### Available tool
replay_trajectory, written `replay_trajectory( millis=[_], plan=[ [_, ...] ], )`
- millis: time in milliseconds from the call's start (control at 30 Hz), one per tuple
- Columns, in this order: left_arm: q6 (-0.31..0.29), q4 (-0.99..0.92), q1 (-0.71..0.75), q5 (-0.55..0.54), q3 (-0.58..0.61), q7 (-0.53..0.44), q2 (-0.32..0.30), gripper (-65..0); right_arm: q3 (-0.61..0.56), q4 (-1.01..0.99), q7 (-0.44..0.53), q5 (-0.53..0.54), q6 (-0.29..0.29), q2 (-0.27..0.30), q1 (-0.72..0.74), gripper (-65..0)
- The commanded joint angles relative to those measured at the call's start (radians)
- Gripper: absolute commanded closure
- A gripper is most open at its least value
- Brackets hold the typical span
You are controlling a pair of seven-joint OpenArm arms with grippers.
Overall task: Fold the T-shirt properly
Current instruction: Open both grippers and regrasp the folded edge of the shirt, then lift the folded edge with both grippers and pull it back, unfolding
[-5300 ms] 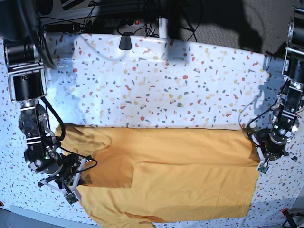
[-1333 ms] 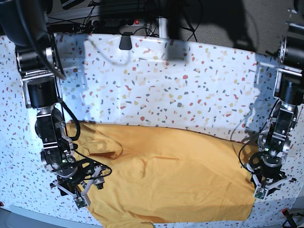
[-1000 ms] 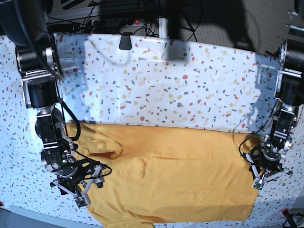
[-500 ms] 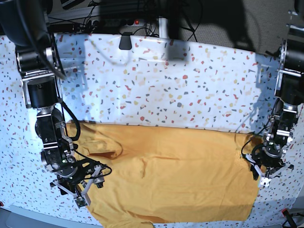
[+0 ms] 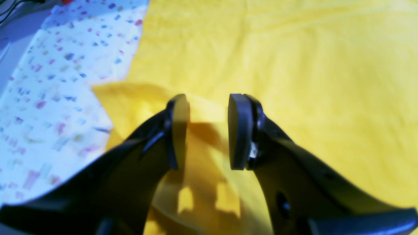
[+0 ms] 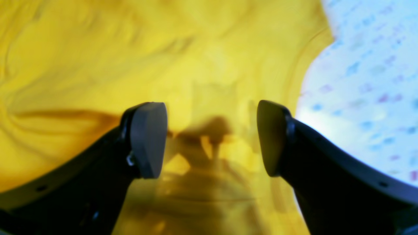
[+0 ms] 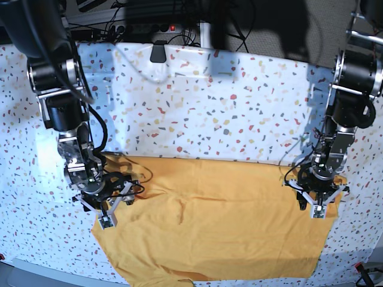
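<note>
Two claws sat at opposite ends of the T-shirt [image 7: 215,221], which lay spread along the counter's [image 7: 197,101] near edge. You had the left claw [image 5: 207,130] parted over a raised fold of yellow fabric, gripping nothing that I could make out. You had the right claw [image 6: 210,138] spread wide above the cloth, empty. Both looked placed to pinch matching edges for a fold.

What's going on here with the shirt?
A two-armed robot is working on a mustard T-shirt spread over a speckled cloth. The left gripper and right gripper hover at opposite ends of it, fingers apart, nothing pinched. Some folds are visible already.
</note>
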Motion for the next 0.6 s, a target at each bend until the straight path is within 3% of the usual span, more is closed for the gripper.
replay_trajectory(
  millis=[0,567],
  plan=[
    [0.009,0.002,-0.038,-0.004,-0.004,-0.040,-0.008,-20.7,0.005,0.002,0.028,0.001,-0.010,-0.001,0.036,-42.6],
    [0.009,0.038,0.126,-0.003,-0.005,-0.036,-0.006,-20.7,0.005,0.021,0.000,-0.064,-0.011,-0.007,-0.175,-42.6]
  ],
)
